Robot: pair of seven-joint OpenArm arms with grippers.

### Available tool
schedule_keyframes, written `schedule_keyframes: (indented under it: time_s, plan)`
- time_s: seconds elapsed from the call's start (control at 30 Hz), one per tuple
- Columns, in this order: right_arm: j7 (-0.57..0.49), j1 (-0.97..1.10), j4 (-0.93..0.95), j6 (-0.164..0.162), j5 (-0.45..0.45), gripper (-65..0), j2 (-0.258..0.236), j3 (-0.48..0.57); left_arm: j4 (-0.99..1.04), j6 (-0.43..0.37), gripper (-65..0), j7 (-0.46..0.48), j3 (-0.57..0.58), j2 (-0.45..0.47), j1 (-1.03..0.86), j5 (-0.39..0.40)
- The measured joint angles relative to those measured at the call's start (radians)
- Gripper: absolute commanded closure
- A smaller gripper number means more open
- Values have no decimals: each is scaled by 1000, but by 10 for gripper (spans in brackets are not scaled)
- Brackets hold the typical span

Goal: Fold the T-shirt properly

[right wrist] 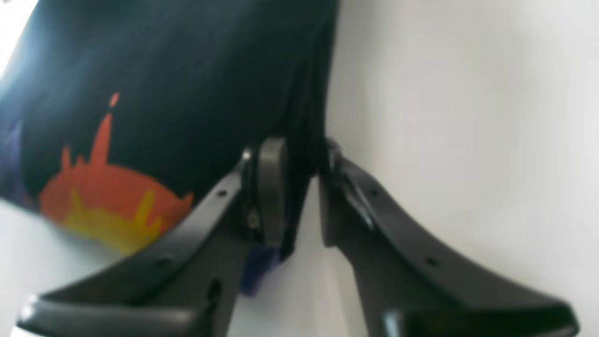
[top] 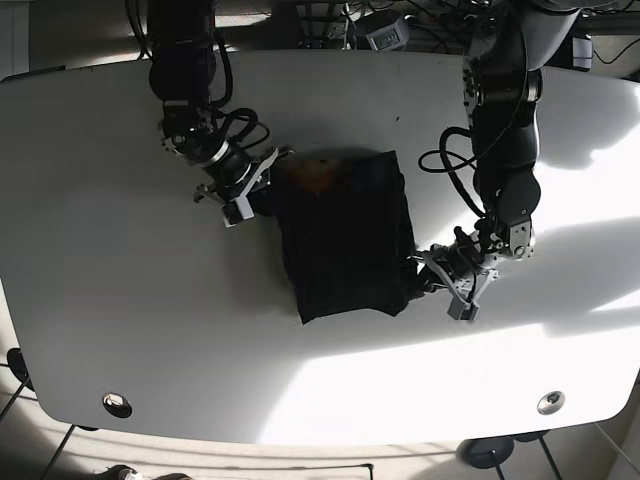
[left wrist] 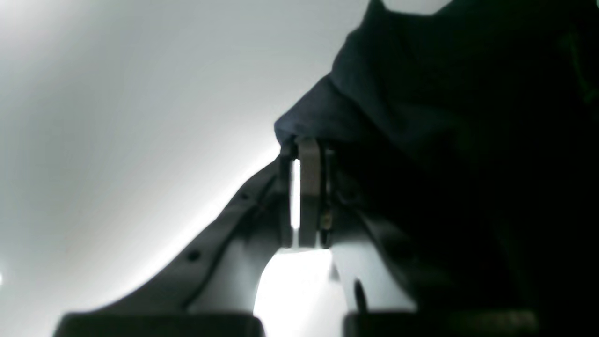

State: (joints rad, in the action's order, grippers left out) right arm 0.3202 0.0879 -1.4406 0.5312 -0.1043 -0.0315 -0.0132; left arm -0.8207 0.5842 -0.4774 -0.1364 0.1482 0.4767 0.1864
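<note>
the dark t-shirt (top: 345, 232) lies folded into a rough rectangle near the middle of the white worktop (top: 120, 300), held between the two arms.

the left pincer (top: 425, 277) sits at the shirt's lower corner, on the base view's right. in the left wrist view its tips (left wrist: 306, 154) are nearly together and clamp a bunched navy edge of the t-shirt (left wrist: 421, 117), which rises from the tips and spreads up and to the right of the pincer, filling that side in shadow. a thin bright gap shows lower down between the fingers (left wrist: 310, 196), below the pinched cloth. left of the pincer only bare, pale worktop (left wrist: 117, 140) shows.

the right pincer (top: 262, 190) is at the shirt's upper corner on the opposite side, on the base view's left. in the right wrist view it (right wrist: 297, 159) grips a dark vertical fold of the t-shirt (right wrist: 187, 70) between its tips; the cloth runs straight up from the tips and spreads to the left of the pincer. an orange and yellow print (right wrist: 105, 201) shows on the cloth to the lower left of the pincer. a small bit of blue fabric shows just below the left finger (right wrist: 272, 187). right of the pincer is bare worktop (right wrist: 468, 117).
</note>
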Motion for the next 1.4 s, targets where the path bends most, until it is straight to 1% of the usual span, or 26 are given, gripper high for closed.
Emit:
schedule_keyframes:
  time_s: [0.07, 0.1, 0.13, 0.2, 0.3, 0.33, 0.37, 0.4, 0.43, 0.5, 0.63, 0.67, 0.7, 0.73, 0.77, 0.8, 0.83, 0.9, 0.97, 1.03, 1.13, 1.23, 1.27, 1.33, 1.37, 1.4]
  plan:
    - [57, 19, -35, 1, -4, -116, 1, 50, 0, 0, 0, 3, 0, 4, 22, 1]
    - [90, 21, -60, 3, -3, -116, -5, 95, 0, 0, 0, 5, 0, 9, 33, 1]
    - [105, 21, -75, 5, -3, -116, -8, 107, 0, 0, 0, 5, 0, 14, 36, 1]
    - [108, 23, -89, 11, -3, -116, -3, 106, -9, 0, 0, 3, 1, 26, 35, 1]
    - [108, 23, -90, 11, -3, -116, -2, 105, -99, -4, 0, -6, 0, 36, 9, -6]
    - [111, 23, -93, 11, -3, -116, -2, 105, -138, -6, -17, -6, 0, 35, 0, -5]
    - [112, 23, -104, 11, 3, -116, -2, 105, -182, -4, -51, -9, 2, 36, -13, -4]
    - [111, 22, -121, 11, 3, -116, -3, 104, -258, -3, -107, -29, 2, 39, -42, 4]
    - [110, 20, -133, 11, 3, -116, -5, 102, -330, -7, -135, -32, 1, 44, -79, 0]
    - [111, 16, -138, 11, 3, -116, -5, 98, -460, -7, -158, -41, 0, 42, -150, 0]
    - [110, 14, -148, 7, 1, -116, -2, 16, -593, -18, -211, -42, 3, -36, -225, -3]
    - [110, 12, -148, 5, 1, -116, -6, 7, -620, -51, -233, -43, 7, -54, -243, 2]
    - [111, 8, -148, 5, 4, -116, -13, -2, -653, -146, -274, -41, 18, -76, -264, 5]
    - [111, 6, -148, 6, 3, -116, -12, -16, -666, -218, -303, -43, 45, -81, -274, 1]
    - [110, 2, -148, 11, 3, -116, -6, -44, -692, -290, -342, -45, 98, -82, -288, -3]
    - [110, -2, -148, 11, 3, -116, -3, -60, -710, -340, -361, -44, 136, -84, -300, -2]
    - [111, -4, -148, 11, 0, -116, -2, -80, -724, -414, -383, -36, 198, -90, -318, 1]
    - [130, -7, -148, 11, 0, -116, -7, -108, -726, -478, -397, -39, 281, -96, -333, 4]
    - [156, -19, -148, 8, 7, -116, -10, -128, -727, -524, -397, -39, 360, -95, -341, 14]
    - [154, -27, -148, 11, 2, -116, -5, -150, -725, -559, -406, -30, 420, -90, -357, 13]
    - [159, -27, -148, 11, 3, -116, -5, -156, -674, -550, -436, -30, 448, -66, -380, 16]
    - [158, -29, -148, 11, 3, -116, -7, -157, -584, -535, -439, -20, 463, 0, -378, 20]
    - [159, -30, -148, 10, 3, -116, -6, -157, -557, -493, -438, 21, 478, 37, -373, 30]
    - [157, -29, -148, 11, 2, -116, -5, -156, -509, -404, -436, 63, 484, 101, -358, 65]
    - [159, -29, -148, 11, 3, -116, -5, -156, -486, -367, -435, 82, 475, 125, -351, 75]
    - [159, -30, -148, 11, 3, -116, -5, -156, -466, -322, -435, 98, 440, 163, -352, 92]
